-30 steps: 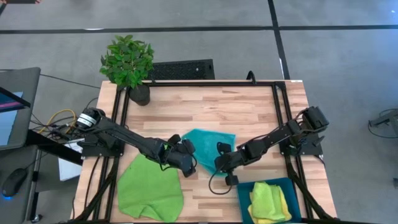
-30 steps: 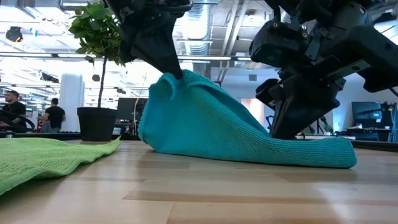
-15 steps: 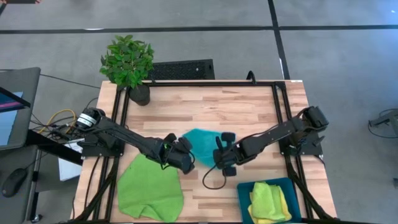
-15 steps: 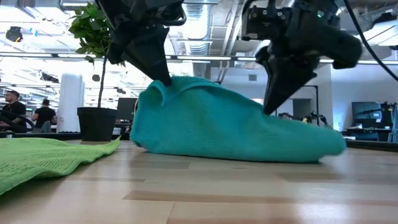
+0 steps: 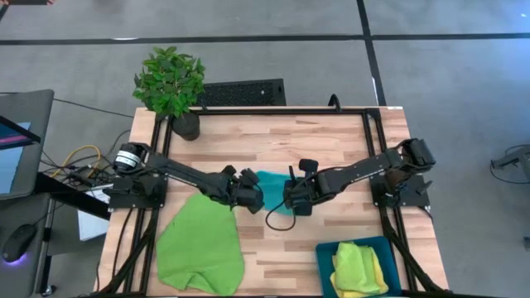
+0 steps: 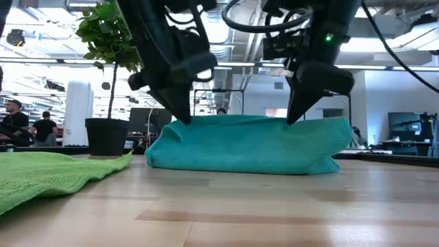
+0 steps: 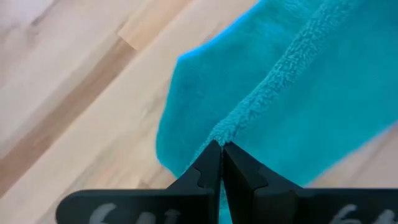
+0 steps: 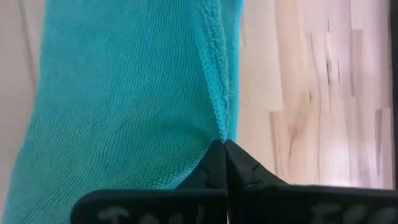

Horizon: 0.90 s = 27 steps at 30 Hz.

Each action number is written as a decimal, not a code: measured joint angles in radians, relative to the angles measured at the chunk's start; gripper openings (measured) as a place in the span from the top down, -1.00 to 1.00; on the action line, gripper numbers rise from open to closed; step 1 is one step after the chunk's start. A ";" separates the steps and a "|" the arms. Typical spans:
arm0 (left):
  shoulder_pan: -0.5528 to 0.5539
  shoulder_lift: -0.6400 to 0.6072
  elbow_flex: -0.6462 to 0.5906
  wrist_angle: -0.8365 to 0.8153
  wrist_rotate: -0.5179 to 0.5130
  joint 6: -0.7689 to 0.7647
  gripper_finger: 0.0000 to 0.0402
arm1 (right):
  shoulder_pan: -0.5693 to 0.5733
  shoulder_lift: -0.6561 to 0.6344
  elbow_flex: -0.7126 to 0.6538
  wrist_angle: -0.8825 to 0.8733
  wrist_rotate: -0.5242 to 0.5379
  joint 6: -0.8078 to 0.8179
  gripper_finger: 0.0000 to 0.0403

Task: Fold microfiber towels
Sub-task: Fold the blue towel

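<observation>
- Turquoise towel (image 5: 272, 184) lies doubled over, at mid table.
- Left gripper (image 5: 251, 199) and right gripper (image 5: 291, 201) each pinch a towel edge.
- Next, probably lay it flat and let go.

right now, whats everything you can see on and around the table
turquoise towel: 1, turquoise, folded over at mid table, pinched at both ends
green towel: 1, lime green, spread flat at the table's front left
bin: 1, blue, front right corner
towels in the bin: a yellow and lime green pile, count unclear
potted plant: 1, green leaves in a dark pot, back left corner
table: 1, light wood with a black frame
people: 2, far back in the room, low view
left gripper: shut on the turquoise towel's edge
right gripper: shut on its other end
</observation>
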<state>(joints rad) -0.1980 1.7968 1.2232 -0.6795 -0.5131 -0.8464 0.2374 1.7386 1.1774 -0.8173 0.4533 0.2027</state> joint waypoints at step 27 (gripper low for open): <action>0.121 0.006 0.000 0.046 -0.019 0.174 0.36 | -0.095 0.000 -0.013 -0.005 -0.034 -0.028 0.14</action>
<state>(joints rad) -0.0771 1.8027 1.2232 -0.6334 -0.5323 -0.6727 0.1426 1.7390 1.1648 -0.8223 0.4191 0.1750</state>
